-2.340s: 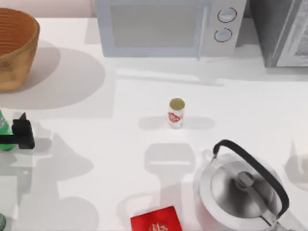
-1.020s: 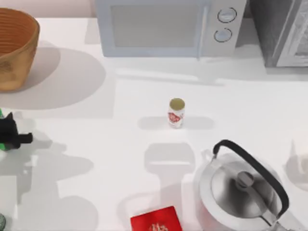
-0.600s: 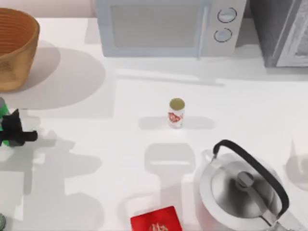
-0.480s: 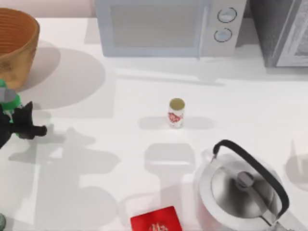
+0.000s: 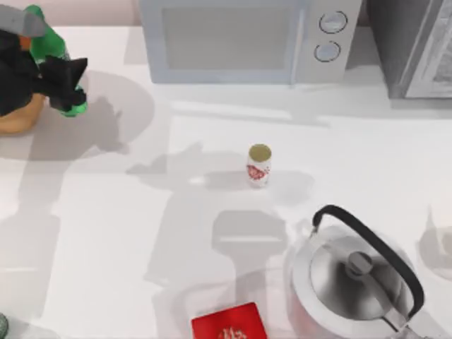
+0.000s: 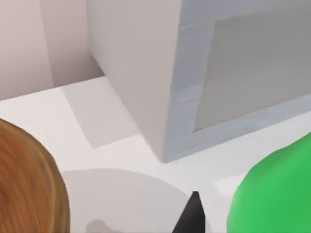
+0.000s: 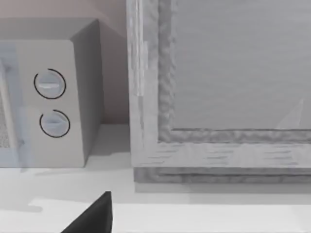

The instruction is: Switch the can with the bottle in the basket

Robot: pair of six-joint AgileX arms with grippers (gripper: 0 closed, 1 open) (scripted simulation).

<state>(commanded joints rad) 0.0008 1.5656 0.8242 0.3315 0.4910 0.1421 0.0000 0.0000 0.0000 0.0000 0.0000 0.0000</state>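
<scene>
Left gripper [image 5: 60, 81] clamped tight on the bottle [image 5: 53, 49], raised at the basket [image 5: 18, 120] rim, ten o'clock of the table. Best carried over the rim, lowered into the basket. Right gripper: fingers impossible to tell

basket [image 5: 15, 121]: mostly hidden behind the left end effector [image 5: 62, 83] and cut off by the top view's left edge
bottle [image 5: 55, 58]: partly covered by that end effector
kettle [image 5: 357, 282]: cut off at the bottom edge
red box [image 5: 229, 323]: cut off at the bottom edge
</scene>
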